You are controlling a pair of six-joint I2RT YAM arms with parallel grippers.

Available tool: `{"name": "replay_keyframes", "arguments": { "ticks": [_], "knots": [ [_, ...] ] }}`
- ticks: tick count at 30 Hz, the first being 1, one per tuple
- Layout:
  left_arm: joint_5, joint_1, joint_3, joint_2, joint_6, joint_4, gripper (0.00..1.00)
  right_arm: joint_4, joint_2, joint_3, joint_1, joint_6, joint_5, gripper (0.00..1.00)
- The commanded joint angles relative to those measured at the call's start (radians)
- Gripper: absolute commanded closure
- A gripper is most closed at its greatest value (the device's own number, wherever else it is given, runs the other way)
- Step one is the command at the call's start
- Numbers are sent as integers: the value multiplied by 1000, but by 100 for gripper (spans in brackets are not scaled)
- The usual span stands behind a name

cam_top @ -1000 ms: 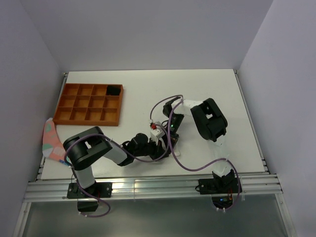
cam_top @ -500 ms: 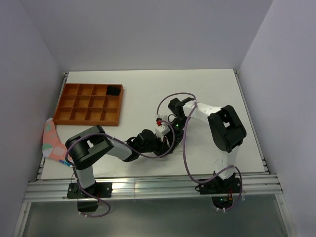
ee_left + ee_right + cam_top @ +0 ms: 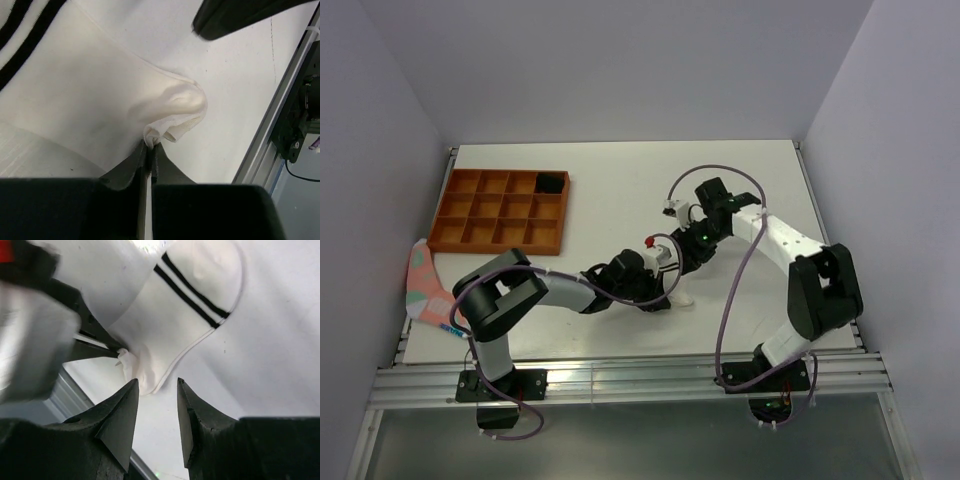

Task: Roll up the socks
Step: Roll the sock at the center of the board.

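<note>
Setting: a white table (image 3: 620, 170) closed in by pale lilac walls (image 3: 620, 70), with a metal rail (image 3: 620, 375) along the front edge where both arms are mounted.

Item 1. White sock (image 3: 185, 315). It lies flat on the table, about midway along it and towards the front edge. Two black stripes (image 3: 186, 296) cross the cuff. The end away from the cuff is bunched into a small fold. In the top view the arms cover most of the sock.

Item 2. Left gripper (image 3: 150, 147). It reaches in low from the front left corner. The jaws are pressed together on the bunched fold of the white sock, with cloth pinched between the fingertips.

Item 3. Right gripper (image 3: 157, 382). It reaches in from the right, above the sock, and points down at the pinched end. The jaws stand apart with nothing between them, clear of the cloth.

Item 4. Orange tray (image 3: 496, 247). It is divided into compartments and sits near the back left corner of the table.

Item 5. Black lump (image 3: 551, 183). It sits in the tray's back right compartment and is too small to tell what it is.

Item 6. Pink fabric (image 3: 420, 280). It has teal patches and is draped over the left edge of the table near the front corner, well apart from the sock.

Item 7. Purple cables (image 3: 725, 320). They loop along both arms.
</note>
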Motion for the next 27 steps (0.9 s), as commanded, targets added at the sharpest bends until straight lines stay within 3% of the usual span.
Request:
{"name": "replay_keyframes", "arguments": {
  "ticks": [1,10,16,20,27],
  "knots": [
    [54,-4,34,35,-12,-195,100,69,-106,-28,-9,-7,33,56],
    [211,77,130,60,-83,-345,100,161,-338,-178,-35,-106,58,63],
    [307,122,244,118,-92,-550,100,216,-490,-298,-32,-254,64,67],
    [370,137,342,181,-84,-652,100,206,-538,-347,10,-361,64,70],
    [442,195,405,250,-72,-753,100,325,-628,-513,227,-441,179,69]
  ]
}}
